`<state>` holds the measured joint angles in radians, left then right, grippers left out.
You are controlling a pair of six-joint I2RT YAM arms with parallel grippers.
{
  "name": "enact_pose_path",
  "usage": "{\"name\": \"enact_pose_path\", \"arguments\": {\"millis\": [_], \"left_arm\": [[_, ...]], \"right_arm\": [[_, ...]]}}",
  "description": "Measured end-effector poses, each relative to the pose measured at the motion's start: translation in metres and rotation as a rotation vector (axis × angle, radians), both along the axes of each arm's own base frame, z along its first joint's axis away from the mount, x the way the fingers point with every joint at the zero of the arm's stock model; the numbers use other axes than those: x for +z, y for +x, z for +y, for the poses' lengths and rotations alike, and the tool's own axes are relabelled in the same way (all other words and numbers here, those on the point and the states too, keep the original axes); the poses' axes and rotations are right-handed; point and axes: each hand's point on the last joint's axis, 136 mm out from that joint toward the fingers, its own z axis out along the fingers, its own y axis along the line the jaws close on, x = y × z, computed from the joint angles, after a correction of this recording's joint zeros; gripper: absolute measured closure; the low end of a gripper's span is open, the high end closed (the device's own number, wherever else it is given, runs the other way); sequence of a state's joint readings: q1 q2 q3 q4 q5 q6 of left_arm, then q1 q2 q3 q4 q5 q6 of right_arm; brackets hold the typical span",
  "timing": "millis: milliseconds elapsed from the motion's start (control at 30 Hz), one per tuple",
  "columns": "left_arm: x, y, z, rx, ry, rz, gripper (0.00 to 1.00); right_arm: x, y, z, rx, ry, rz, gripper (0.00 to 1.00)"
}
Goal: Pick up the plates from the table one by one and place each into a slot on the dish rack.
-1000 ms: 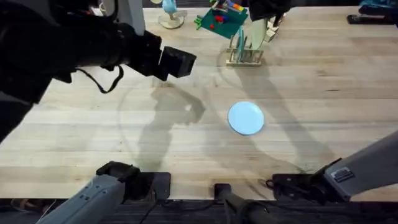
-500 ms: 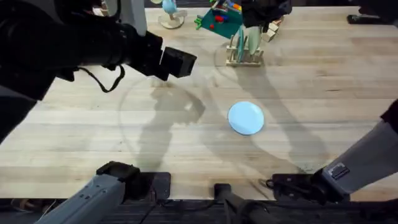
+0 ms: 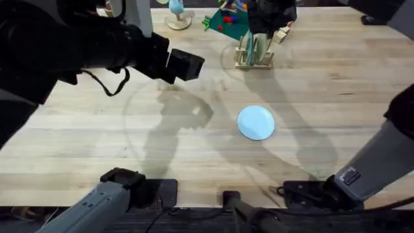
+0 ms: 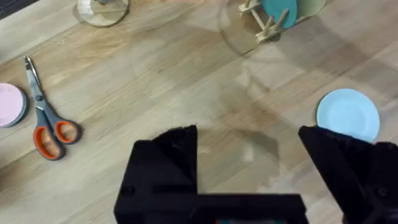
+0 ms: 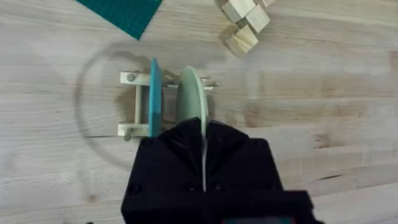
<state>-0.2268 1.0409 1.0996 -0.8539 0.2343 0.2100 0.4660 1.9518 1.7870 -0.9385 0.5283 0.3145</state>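
Observation:
A light blue plate [image 3: 256, 122] [image 4: 348, 115] lies flat on the table [image 3: 336, 97] near its middle. The dish rack [image 3: 245, 61] [image 5: 129, 104] stands at the far side with a teal plate [image 5: 154, 99] upright in one slot. Beside it stands a cream plate [image 5: 189, 99] [image 3: 261, 45], its top edge pinched in my right gripper [image 5: 203, 135] [image 3: 264, 27], which is right over the rack. My left gripper [image 4: 249, 162] [image 3: 189, 65] hovers open and holds nothing, high above the table to the left of the light blue plate.
Wooden blocks [image 5: 242, 25] and a green baseplate [image 5: 124, 12] lie just behind the rack. Scissors with orange handles [image 4: 46, 118], a pink dish [image 4: 9, 104] and a glass stand [image 4: 102, 9] sit on the left side. Bare wood surrounds the light blue plate.
My right gripper has lowered the upright cream plate into a slot next to the teal plate. The left arm has stayed still.

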Motion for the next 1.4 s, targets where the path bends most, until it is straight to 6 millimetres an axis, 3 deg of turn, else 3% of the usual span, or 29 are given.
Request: {"name": "enact_pose_path", "arguments": {"millis": [867, 1200, 1400], "left_arm": [[0.0, 0.0, 0.0, 0.0, 0.0, 0.0, 0.008], [0.0, 0.0, 0.0, 0.0, 0.0, 0.0, 0.006], [0.0, 0.0, 0.0, 0.0, 0.0, 0.0, 0.007]], "right_arm": [[0.0, 0.0, 0.0, 0.0, 0.0, 0.0, 0.97], [0.0003, 0.0002, -0.0004, -0.004, -0.001, -0.003, 0.816], [0.0003, 0.0002, -0.0004, -0.004, -0.001, -0.003, 0.802]]}}
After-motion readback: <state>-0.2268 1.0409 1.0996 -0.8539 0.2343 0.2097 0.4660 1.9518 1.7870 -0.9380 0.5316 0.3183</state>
